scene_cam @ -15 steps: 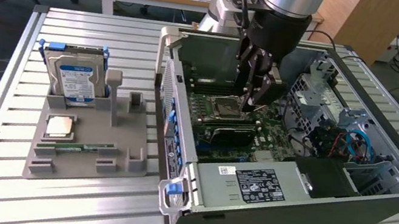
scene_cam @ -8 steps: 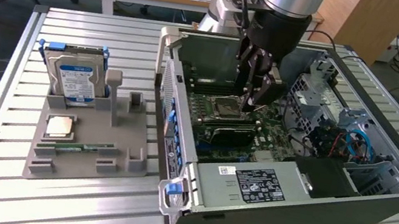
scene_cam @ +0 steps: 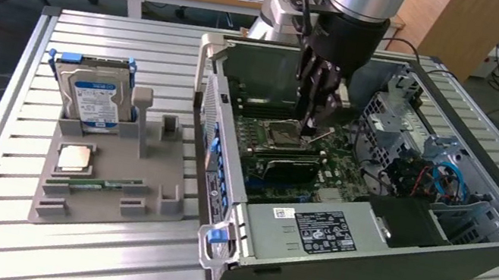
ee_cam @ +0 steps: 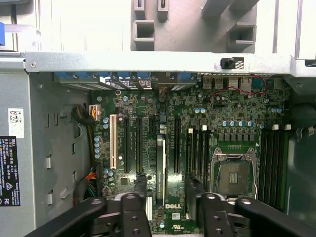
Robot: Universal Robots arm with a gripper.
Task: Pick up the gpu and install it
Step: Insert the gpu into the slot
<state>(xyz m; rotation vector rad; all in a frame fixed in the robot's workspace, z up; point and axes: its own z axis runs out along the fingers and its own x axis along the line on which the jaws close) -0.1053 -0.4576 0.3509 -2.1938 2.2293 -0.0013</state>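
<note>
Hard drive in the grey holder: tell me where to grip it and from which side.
Grip the hard drive by its exposed upper part, across the two broad faces, coming straight down. It stands upright in the grey holder, whose walls cover its lower part.

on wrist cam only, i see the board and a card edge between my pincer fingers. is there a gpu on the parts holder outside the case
Observer: No. The parts holder carries a hard drive and a memory stick.
Operator: where's the pincer from outside
Observer: The pincer is down inside the open case, just above a dark card, apparently the gpu, standing on the motherboard.
Operator: case upright?
Observer: No, it lies on its side on the slatted table.
</note>
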